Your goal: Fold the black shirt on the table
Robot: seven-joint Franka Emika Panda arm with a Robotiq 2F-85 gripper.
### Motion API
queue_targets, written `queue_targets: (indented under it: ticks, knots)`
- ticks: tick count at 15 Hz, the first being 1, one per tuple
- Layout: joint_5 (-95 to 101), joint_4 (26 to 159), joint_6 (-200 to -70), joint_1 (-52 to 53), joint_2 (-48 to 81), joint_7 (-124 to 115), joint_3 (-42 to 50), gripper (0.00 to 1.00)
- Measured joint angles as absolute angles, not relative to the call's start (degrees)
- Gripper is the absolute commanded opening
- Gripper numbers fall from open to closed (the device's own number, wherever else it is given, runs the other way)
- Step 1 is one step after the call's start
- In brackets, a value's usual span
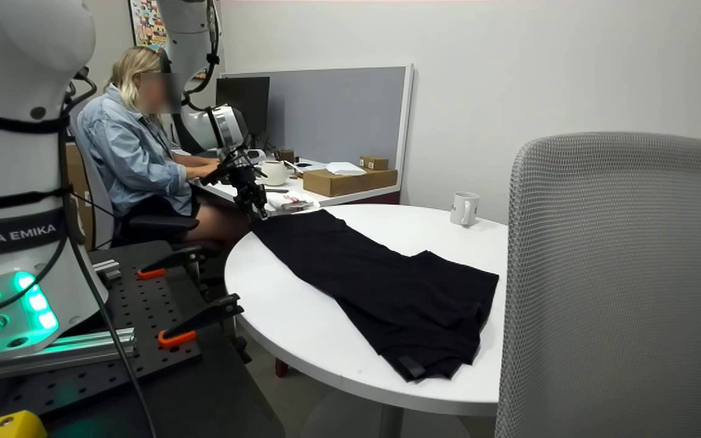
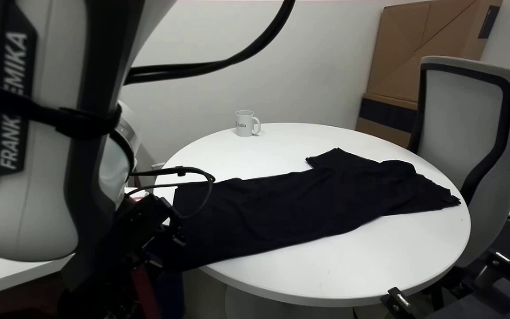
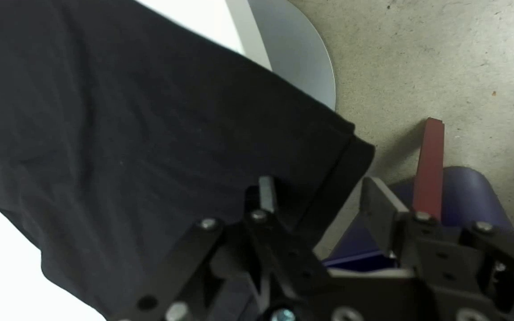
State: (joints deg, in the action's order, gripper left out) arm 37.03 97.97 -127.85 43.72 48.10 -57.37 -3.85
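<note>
The black shirt lies spread long across the round white table in both exterior views. One end overhangs the table edge beside the arm. In the wrist view the shirt's hem corner hangs past the table edge, over the floor. My gripper is open. In the wrist view one finger is over the fabric and the other is past the hem, above the floor. I cannot tell whether a finger touches the cloth. In an exterior view the gripper is at the shirt's far-left corner.
A white mug stands near the table's back edge. A grey mesh chair is close to the table. A person in a blue shirt sits by the desk, which holds a cardboard box. Below the gripper is a purple object.
</note>
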Motion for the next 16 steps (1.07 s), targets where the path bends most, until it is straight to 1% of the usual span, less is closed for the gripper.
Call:
queue_targets:
  ticks: [1,3,4,7,11,16]
  knots:
    - [37.03,97.93,-127.96,43.73,48.1,-57.37,-3.67,0.17]
    - [37.03,97.82,-128.06,43.72,48.1,-57.37,-3.24,0.01]
    - [37.03,97.78,-128.07,43.73,48.1,-57.37,-3.02,0.0]
    - [37.04,97.64,-128.25,43.78,48.07,-57.34,-2.69,0.0]
    - [37.04,98.72,-132.95,43.45,46.06,-56.9,-2.89,0.01]
    - [37.04,105.59,-139.16,41.47,34.34,-56.3,-2.9,0.01]
